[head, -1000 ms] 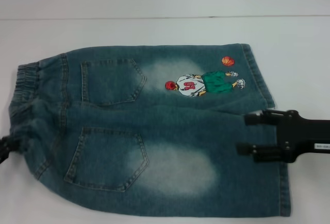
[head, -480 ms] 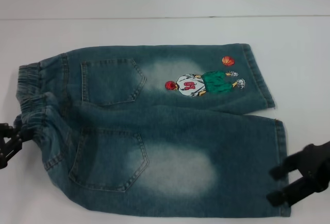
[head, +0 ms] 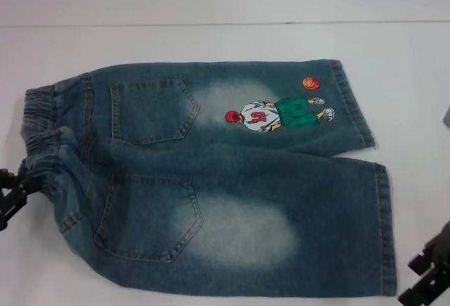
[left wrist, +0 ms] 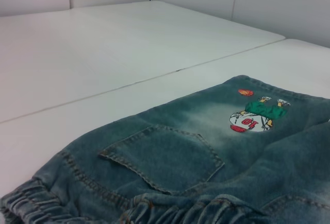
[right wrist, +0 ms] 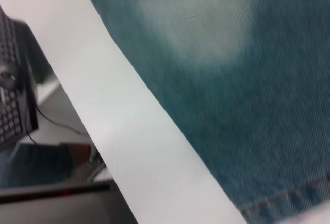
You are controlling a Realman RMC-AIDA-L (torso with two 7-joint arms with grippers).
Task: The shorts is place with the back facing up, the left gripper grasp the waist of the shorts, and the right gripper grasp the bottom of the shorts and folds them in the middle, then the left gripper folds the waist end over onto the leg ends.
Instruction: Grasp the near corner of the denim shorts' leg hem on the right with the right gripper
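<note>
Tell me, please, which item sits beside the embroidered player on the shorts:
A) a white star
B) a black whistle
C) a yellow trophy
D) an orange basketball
D: on the shorts, a small orange basketball sits just beyond the embroidered player, toward the leg hem; the left wrist view shows it too.

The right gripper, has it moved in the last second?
Yes. The right gripper has swung off the shorts, from beside the upper leg hem down past the lower hem's corner.
</note>
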